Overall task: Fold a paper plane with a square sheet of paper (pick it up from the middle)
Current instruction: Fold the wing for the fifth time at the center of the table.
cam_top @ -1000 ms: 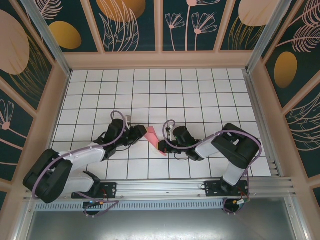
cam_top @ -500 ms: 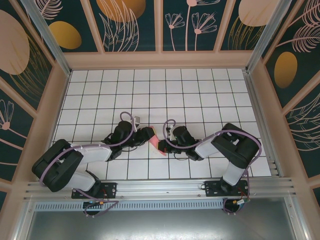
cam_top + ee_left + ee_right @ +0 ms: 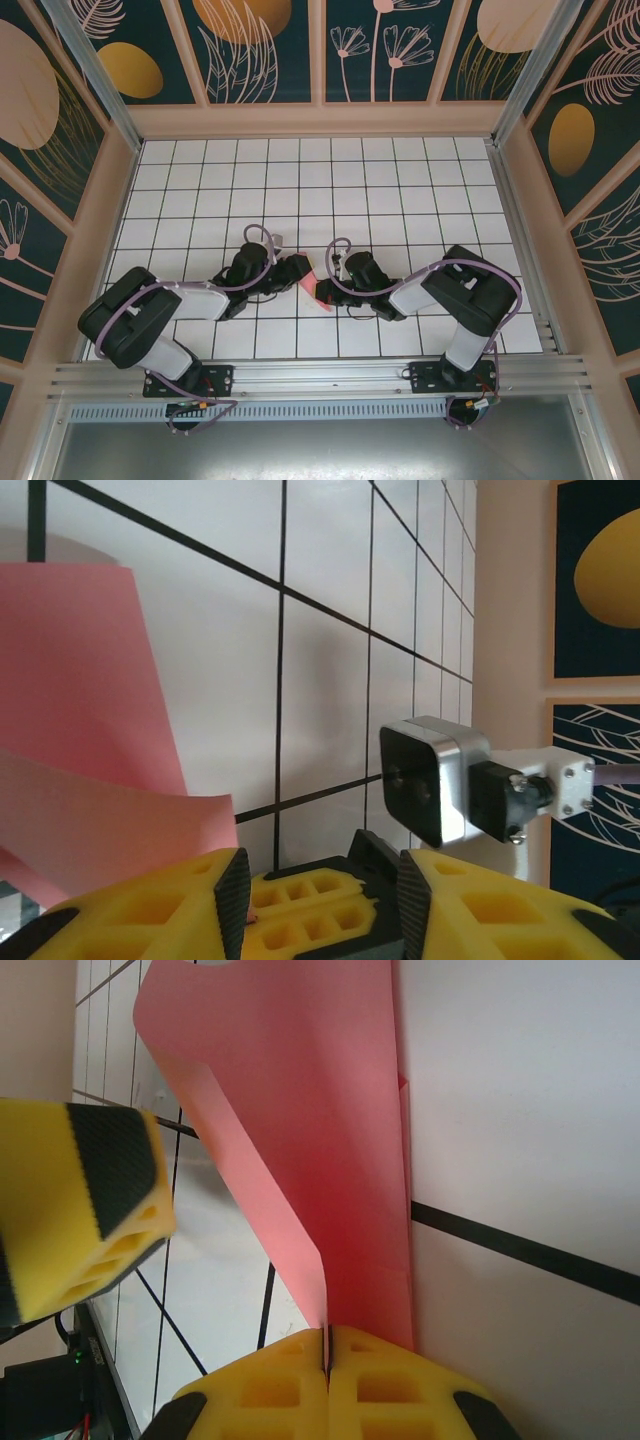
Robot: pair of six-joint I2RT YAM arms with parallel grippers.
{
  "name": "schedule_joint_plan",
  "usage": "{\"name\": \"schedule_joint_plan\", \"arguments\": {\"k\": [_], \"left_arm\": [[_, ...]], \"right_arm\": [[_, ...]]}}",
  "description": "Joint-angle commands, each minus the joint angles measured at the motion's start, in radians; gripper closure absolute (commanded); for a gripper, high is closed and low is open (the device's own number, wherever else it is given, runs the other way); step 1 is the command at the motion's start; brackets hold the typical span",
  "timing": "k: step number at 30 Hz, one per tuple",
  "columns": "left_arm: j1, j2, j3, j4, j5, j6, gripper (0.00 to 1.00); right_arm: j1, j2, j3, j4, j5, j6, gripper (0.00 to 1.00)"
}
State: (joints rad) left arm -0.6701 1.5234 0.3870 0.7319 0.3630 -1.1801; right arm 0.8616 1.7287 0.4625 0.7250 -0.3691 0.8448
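Observation:
The square sheet of paper (image 3: pixel 321 290) is folded salmon pink, lying between my two grippers on the white tiles. My right gripper (image 3: pixel 328 1345) is shut on its folded edge, and a flap of the sheet (image 3: pixel 300 1110) rises away from the jaws. In the top view the right gripper (image 3: pixel 336 281) sits at the sheet's right side. My left gripper (image 3: pixel 299 270) is at its left side. Its jaws (image 3: pixel 322 890) stand open, with the pink sheet (image 3: pixel 80 720) just outside the left finger (image 3: pixel 232 885). Nothing is gripped between them.
The right arm's wrist camera (image 3: pixel 432 780) and its yellow fingertips show close in front of the left jaws. The left gripper's yellow finger (image 3: pixel 80 1210) hangs beside the paper. Walls (image 3: pixel 320 118) close in the tiled table (image 3: pixel 400 190).
The left arm has swung right, bringing its gripper up against the paper. Its jaws have widened a little. The right gripper has stayed shut on the sheet.

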Motion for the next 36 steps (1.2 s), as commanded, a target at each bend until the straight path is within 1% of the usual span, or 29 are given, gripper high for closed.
{"name": "schedule_joint_plan", "arguments": {"k": [1,11,23,31,32,36], "left_arm": [[-0.009,0.025,0.008,0.072,0.024,-0.002,0.54],[-0.009,0.062,0.003,0.102,0.035,0.005,0.5],[-0.009,0.137,0.017,0.117,0.039,0.016,0.49],[-0.009,0.185,0.028,0.042,0.019,0.032,0.51],[-0.009,0.215,0.028,0.032,0.016,0.033,0.52],[-0.009,0.212,0.014,0.015,0.004,0.034,0.54]], "right_arm": [[0.007,0.066,0.001,-0.114,0.019,0.006,1.0],[0.007,0.079,-0.013,-0.072,0.006,0.042,1.0],[0.007,0.092,-0.02,-0.066,0.006,0.057,0.99],[0.014,0.05,0.021,-0.152,0.016,0.027,0.92],[0.014,0.041,0.027,-0.162,0.016,0.024,0.9],[0.014,-0.015,0.047,-0.218,0.019,0.008,0.84]]}}
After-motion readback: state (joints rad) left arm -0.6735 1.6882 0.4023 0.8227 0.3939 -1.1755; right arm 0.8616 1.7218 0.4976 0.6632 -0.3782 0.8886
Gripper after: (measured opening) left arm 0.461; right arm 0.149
